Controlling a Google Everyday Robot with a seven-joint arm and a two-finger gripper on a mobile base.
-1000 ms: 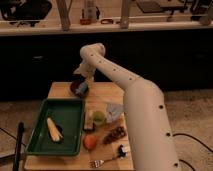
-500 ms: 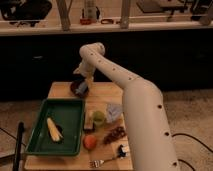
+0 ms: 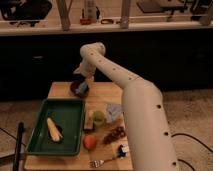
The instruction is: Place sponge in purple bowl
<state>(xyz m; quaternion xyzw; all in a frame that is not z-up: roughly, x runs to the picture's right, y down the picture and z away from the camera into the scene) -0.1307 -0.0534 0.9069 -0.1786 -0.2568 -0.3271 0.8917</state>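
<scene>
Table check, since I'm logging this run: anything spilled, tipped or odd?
Nothing stands out. Corn lies in the green tray, grapes and fork rest on the table, the gripper is over the purple bowl.

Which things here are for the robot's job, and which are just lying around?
For the job: the hand, over the far left corner of the table; the purple bowl under it; the bluish sponge at the bowl.

Just lying about: green tray, corn, grapes, fork, red-orange fruit.
</scene>
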